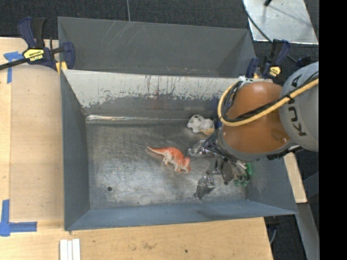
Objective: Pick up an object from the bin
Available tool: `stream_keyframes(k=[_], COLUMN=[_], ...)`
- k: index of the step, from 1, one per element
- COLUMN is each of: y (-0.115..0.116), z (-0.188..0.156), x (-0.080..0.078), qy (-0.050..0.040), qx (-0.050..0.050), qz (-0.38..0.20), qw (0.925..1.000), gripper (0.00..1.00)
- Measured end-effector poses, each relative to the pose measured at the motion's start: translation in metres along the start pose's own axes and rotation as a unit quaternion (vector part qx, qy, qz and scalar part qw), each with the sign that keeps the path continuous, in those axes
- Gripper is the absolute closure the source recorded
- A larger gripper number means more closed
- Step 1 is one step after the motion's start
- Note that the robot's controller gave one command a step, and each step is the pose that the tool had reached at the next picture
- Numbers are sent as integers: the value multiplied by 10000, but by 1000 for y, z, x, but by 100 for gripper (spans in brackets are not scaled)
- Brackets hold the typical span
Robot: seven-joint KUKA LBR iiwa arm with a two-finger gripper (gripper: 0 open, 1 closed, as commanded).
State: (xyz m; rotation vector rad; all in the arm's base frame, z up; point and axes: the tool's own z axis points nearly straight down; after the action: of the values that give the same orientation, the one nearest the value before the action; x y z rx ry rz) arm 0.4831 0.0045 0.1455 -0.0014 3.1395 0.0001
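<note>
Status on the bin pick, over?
Pincer low over bin floor, front right. Orange toy dinosaur just left of it, mid-bin. White crumpled thing behind; green thing partly under the arm.

**Arm [306, 110] in from right, gripper [206, 187] low**

Arm enters over bin's [162, 216] right wall; orange wrist cover [252, 123] w/ yellow cable [223, 99] looped round it. Gripper points down, low nr front-right corner.

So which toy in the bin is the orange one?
The toy dinosaur in the middle; the lump behind it is white, the piece at the right green.
</note>
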Motion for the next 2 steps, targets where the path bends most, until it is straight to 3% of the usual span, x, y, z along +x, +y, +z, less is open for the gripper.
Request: stream_keyframes(k=[1, 2], y=[15, 14], z=[30, 24], x=[-46, -59], qy=[-19, 5], qx=[-3, 0], qz=[943, 1289], qw=[9955, 9917], gripper=[0, 0])
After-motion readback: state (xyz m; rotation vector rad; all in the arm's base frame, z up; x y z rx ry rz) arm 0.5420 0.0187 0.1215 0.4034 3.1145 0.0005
